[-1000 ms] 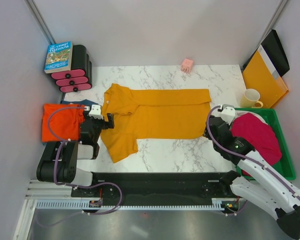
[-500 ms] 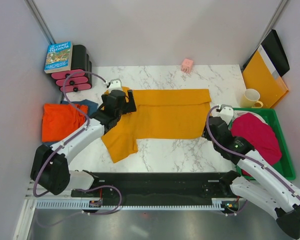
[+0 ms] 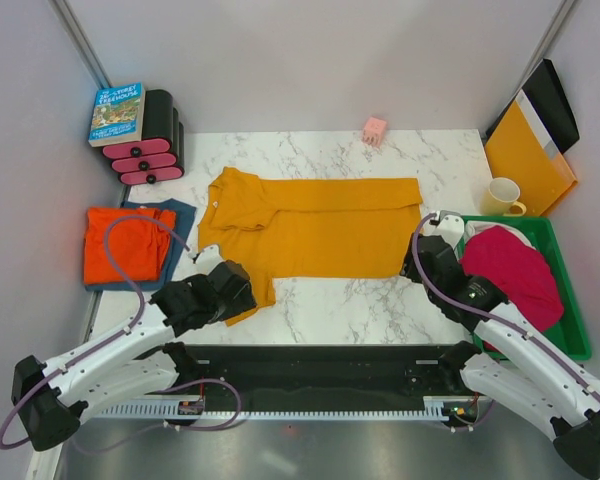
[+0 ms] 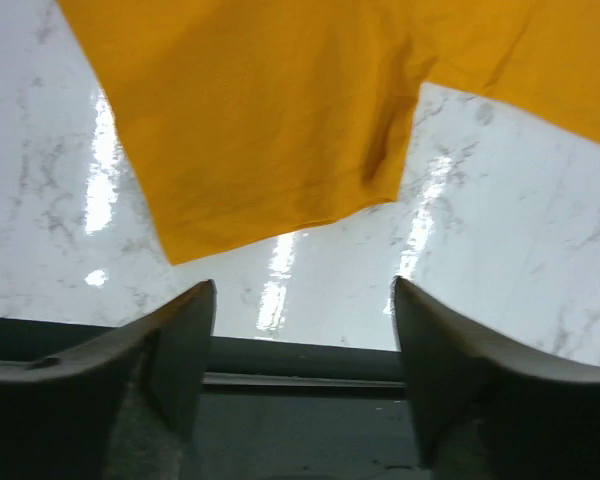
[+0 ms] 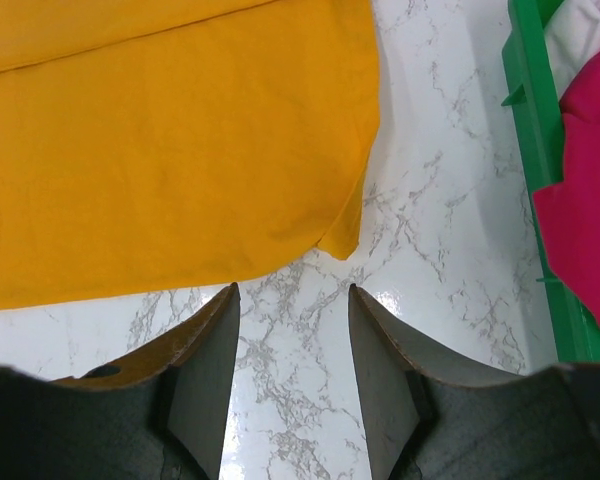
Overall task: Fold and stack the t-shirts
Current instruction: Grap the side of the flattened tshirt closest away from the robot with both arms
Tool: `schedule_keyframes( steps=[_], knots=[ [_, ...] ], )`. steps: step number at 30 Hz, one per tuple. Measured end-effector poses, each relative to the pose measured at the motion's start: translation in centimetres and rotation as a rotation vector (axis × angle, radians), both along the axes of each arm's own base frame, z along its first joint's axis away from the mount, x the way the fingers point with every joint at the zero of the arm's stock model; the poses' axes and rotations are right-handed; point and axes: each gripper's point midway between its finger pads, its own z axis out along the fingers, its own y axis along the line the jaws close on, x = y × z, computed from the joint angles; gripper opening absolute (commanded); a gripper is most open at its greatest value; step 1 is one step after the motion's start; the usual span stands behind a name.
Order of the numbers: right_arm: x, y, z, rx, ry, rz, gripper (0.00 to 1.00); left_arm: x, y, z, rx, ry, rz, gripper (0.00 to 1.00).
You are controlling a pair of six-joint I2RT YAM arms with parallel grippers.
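The mustard-yellow t-shirt [image 3: 310, 232] lies spread flat across the marble table, collar to the left. Its near sleeve [image 4: 270, 130] points at my left gripper [image 3: 238, 290], which hangs open and empty [image 4: 302, 300] just short of the sleeve's hem, over the table's near edge. My right gripper [image 3: 415, 264] is open too, with nothing in it [image 5: 293, 300], a little short of the shirt's lower right hem corner [image 5: 340, 238]. At the far left the red-orange t-shirt [image 3: 122, 245] lies folded on the blue one [image 3: 185, 213]. The magenta t-shirt [image 3: 520, 272] sits bunched in the green bin [image 3: 578, 330].
A book [image 3: 117, 113] rests on black and pink drawers [image 3: 150, 152] at the back left. A small pink object [image 3: 375, 130] sits at the back edge. A cream mug [image 3: 502, 196] and a yellow-orange folder [image 3: 528, 160] stand at the right. A black rail [image 3: 310, 365] runs along the near edge.
My left arm has swung from the shirt's left side, past the collar, back to the near sleeve at the table's front edge. The right arm has stayed still.
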Motion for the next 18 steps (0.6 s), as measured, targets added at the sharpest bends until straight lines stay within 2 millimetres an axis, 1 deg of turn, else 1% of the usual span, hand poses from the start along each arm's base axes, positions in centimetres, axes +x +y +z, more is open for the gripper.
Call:
schedule_keyframes(
  steps=[1,2,3,4,8,9,10,11,14,18],
  knots=[
    [0.0,0.1,-0.1,0.002,0.001,0.003,0.55,-0.3,0.4,-0.1,0.004,0.007,0.024,0.53],
    [0.0,0.1,-0.2,0.004,0.003,0.006,0.55,-0.5,0.7,-0.3,0.011,0.016,0.043,0.45],
    [0.0,0.2,-0.2,0.007,0.003,0.009,0.55,-0.7,1.1,-0.5,0.022,0.024,0.063,0.4],
    [0.0,0.3,-0.3,0.01,0.005,0.014,0.55,-0.8,1.5,-0.9,0.039,0.035,0.082,0.38],
    [0.0,0.6,-0.4,0.021,0.007,0.026,0.55,-1.2,2.7,-2.5,0.132,0.093,0.136,0.41],
    [-0.1,0.7,-0.4,0.024,0.007,0.029,0.55,-1.2,3.0,-3.0,0.161,0.109,0.148,0.43],
    [-0.1,0.8,-0.4,0.027,0.005,0.031,0.55,-1.3,3.1,-3.4,0.179,0.12,0.155,0.48],
    [-0.1,0.8,-0.5,0.029,0.007,0.034,0.55,-1.3,3.3,-3.7,0.197,0.131,0.162,0.5],
    [-0.1,0.9,-0.5,0.032,0.007,0.041,0.55,-0.9,3.8,-4.0,0.204,0.143,0.199,0.54],
    [0.0,1.1,-0.3,0.038,0.001,0.045,0.55,0.4,4.5,-3.9,0.179,0.133,0.266,0.55]
  ],
)
